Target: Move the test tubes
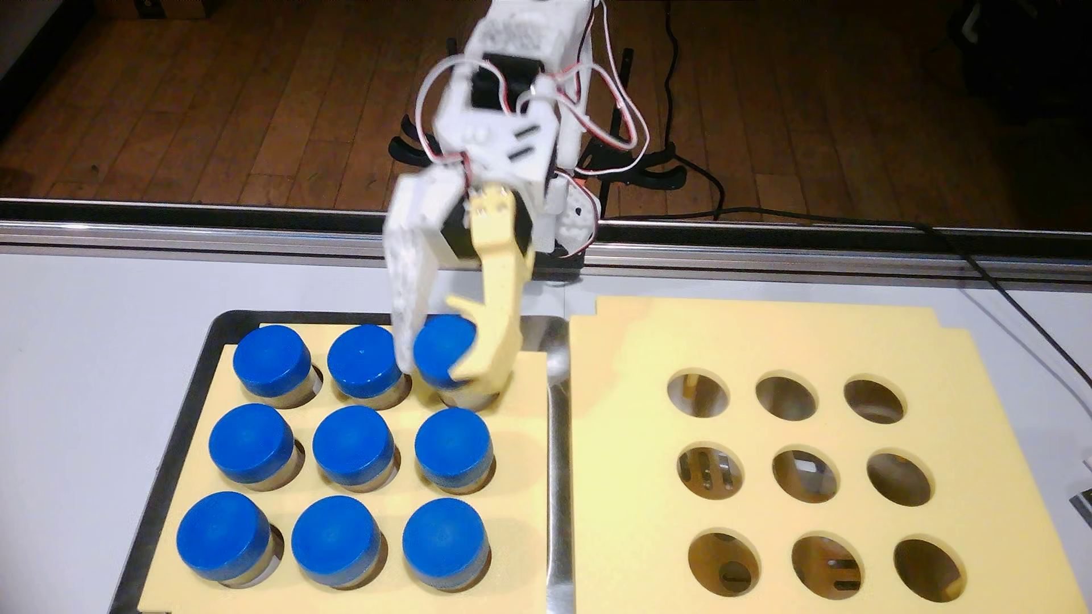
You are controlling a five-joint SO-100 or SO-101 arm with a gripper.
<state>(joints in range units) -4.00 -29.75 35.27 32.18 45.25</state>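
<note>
Gripper (436, 361) clamped on blue cap of top-right test tube (444, 349) in left rack (520, 448), white finger on its left, yellow finger on its right. 8 other test tubes (353, 440) seated in same rack. Right rack (638, 472): 9 holes vacant.

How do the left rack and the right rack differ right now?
The left rack sits in a dark-rimmed tray; the right rack lies beside that tray. Every left-rack hole holds a blue-capped test tube, while all nine right-rack holes are empty. The gripper grips the top-right test tube over the left rack only. Both are pale yellow foam.
</note>
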